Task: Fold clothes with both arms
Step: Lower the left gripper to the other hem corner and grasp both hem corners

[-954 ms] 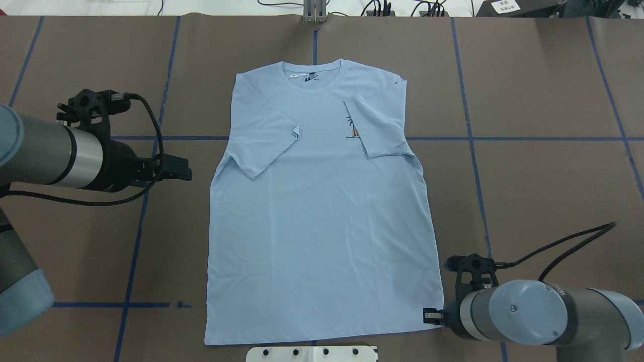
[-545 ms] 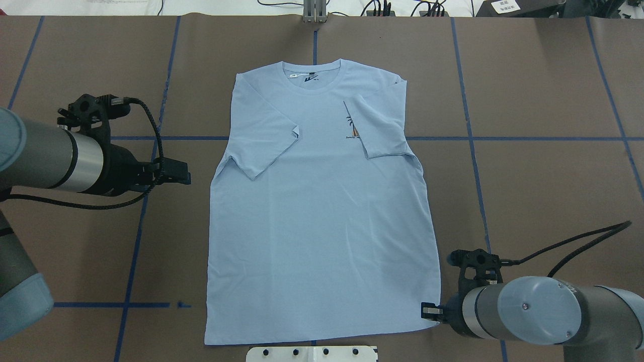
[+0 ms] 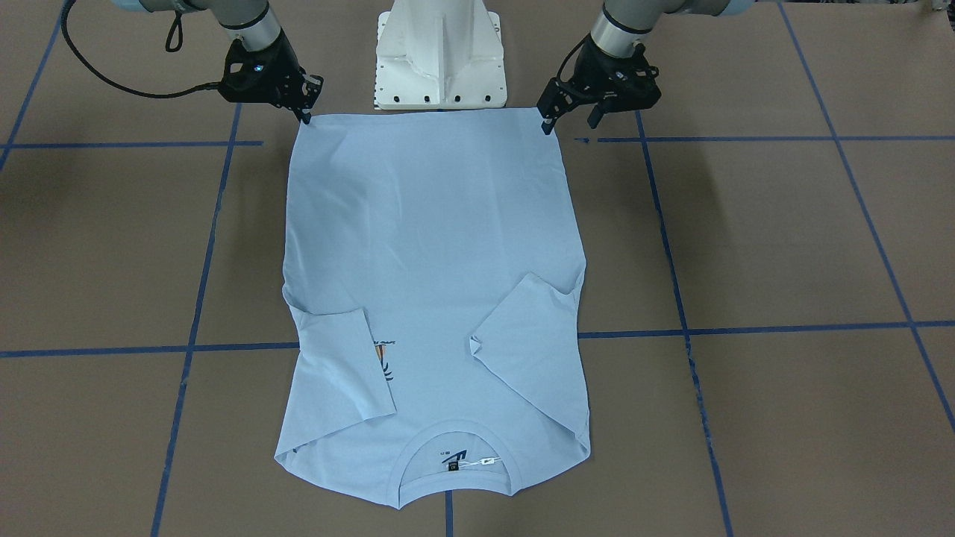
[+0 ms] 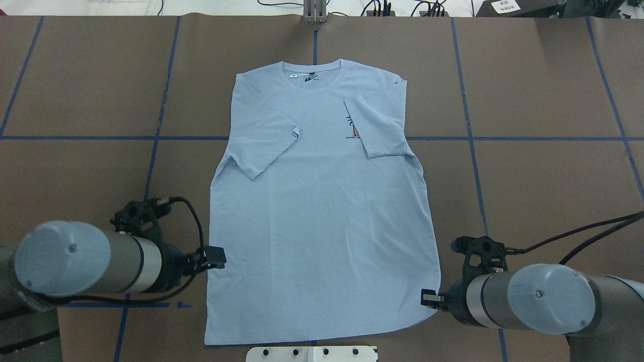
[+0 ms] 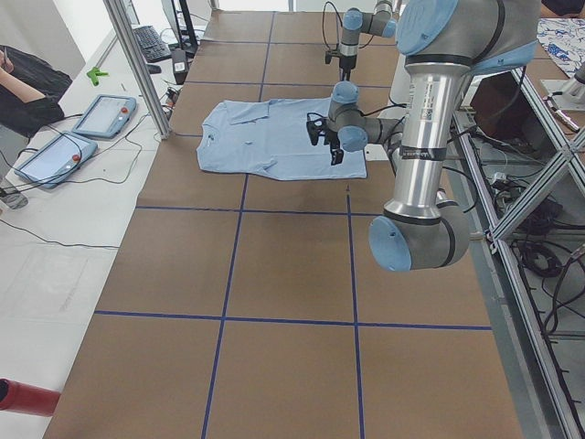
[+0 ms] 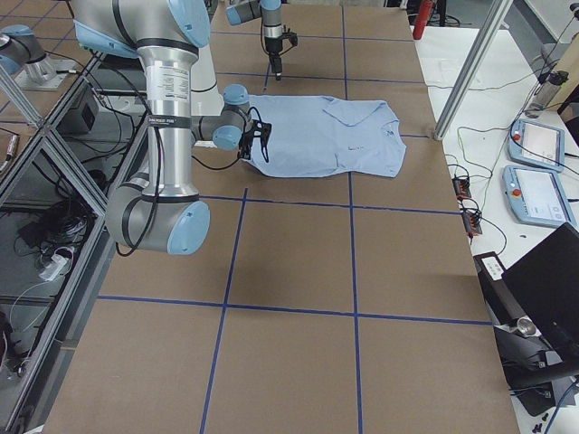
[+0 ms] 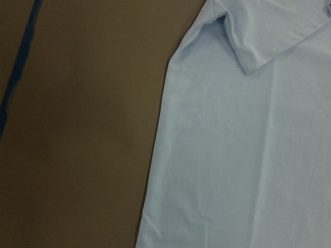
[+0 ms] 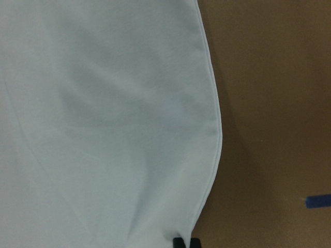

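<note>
On the desk, the right claw pinches a hem corner of the flat T-shirt while the left claw hangs spread just beside its opposite edge.

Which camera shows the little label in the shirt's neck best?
The exterior front-facing view: the neck label lies nearest that camera, large and clear. The overhead view shows it smaller, at the far end of the T-shirt. The side views make it too tiny to see; both wrist cameras show only plain cloth.
</note>
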